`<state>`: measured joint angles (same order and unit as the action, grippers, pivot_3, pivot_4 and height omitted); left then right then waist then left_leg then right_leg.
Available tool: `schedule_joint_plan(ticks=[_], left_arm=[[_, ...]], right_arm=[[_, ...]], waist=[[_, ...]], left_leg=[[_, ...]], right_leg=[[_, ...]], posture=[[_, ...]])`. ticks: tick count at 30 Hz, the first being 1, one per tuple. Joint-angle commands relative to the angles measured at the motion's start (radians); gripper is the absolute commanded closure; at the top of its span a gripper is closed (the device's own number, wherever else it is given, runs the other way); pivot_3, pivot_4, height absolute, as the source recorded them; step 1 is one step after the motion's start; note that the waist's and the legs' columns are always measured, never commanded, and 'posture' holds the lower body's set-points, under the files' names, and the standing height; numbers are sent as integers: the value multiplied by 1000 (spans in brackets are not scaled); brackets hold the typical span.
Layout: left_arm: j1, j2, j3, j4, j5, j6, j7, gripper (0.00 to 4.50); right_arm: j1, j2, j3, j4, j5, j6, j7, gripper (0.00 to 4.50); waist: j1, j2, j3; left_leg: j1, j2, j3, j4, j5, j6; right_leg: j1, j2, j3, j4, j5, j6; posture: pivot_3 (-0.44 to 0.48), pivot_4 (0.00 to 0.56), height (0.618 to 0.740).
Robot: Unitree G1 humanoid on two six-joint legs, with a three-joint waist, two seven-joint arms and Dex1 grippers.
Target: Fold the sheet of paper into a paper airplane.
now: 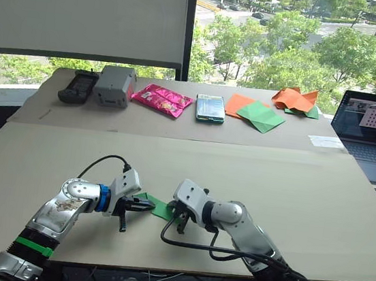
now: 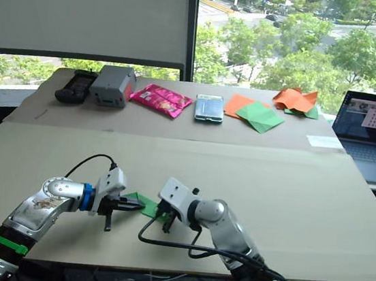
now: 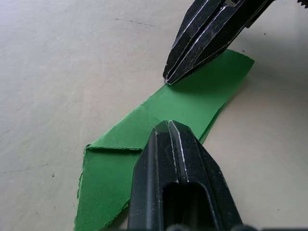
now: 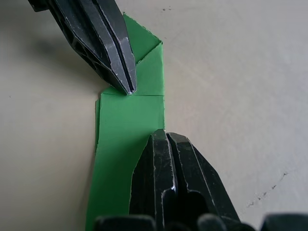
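Note:
The sheet of paper (image 1: 161,209) is bright green and lies flat near the table's front edge, folded into a narrow strip (image 3: 192,103) with a pointed, triangular end (image 4: 144,53). My left gripper (image 1: 144,206) is shut, and its tips rest on top of the paper at the pointed end. From the other side my right gripper (image 1: 177,216) comes in, also shut, with its tips (image 4: 161,135) down on the strip's middle. The two sets of tips sit a short way apart on the paper. Neither gripper has the paper between its fingers.
Along the back table stand a black handset (image 1: 78,87), a grey box (image 1: 115,85), a pink snack bag (image 1: 161,99), a small teal box, flat orange and green sheets (image 1: 256,113) and a crumpled orange-green heap (image 1: 296,100). A laptop (image 1: 374,132) sits far right. A black cable (image 1: 189,245) loops under my right wrist.

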<state>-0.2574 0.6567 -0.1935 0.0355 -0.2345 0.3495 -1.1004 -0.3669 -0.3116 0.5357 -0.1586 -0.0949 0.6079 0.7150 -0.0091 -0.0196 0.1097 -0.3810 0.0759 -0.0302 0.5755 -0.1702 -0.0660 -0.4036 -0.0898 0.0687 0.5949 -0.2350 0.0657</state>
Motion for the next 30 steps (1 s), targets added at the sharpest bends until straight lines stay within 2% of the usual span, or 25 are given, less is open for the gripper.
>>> schedule_joint_plan(ticks=[1, 18, 22, 30], left_arm=[[0, 5, -6, 15, 21, 2, 6, 4500], [-12, -4, -17, 37, 31, -16, 6, 4500], [-15, -8, -18, 39, 30, -19, 2, 4500], [-24, -9, -15, 40, 31, -16, 0, 4500]], right_arm=[[60, -58, 9, 31, -9, 103, 12, 4491], [188, -202, -57, -127, 33, 182, 9, 4491], [179, -197, -78, -137, 47, 188, -1, 4491], [100, -116, -225, -273, 188, 131, -9, 4491]], waist=[[0, 0, 0], [13, -3, -1], [15, -4, -1], [15, -4, 4]], left_leg=[[0, 0, 0, 0, 0, 0], [0, -1, 0, 1, 0, 0], [0, -1, 0, 1, 0, 0], [-4, -1, 0, 1, 0, 0]], right_leg=[[0, 0, 0, 0, 0, 0], [0, -2, 0, -2, 0, 0], [0, -3, 0, -3, 0, 0], [-3, -2, 0, -4, 0, 0]], posture=[[0, 150, 718], [0, 150, 718], [0, 150, 718], [0, 150, 718]])
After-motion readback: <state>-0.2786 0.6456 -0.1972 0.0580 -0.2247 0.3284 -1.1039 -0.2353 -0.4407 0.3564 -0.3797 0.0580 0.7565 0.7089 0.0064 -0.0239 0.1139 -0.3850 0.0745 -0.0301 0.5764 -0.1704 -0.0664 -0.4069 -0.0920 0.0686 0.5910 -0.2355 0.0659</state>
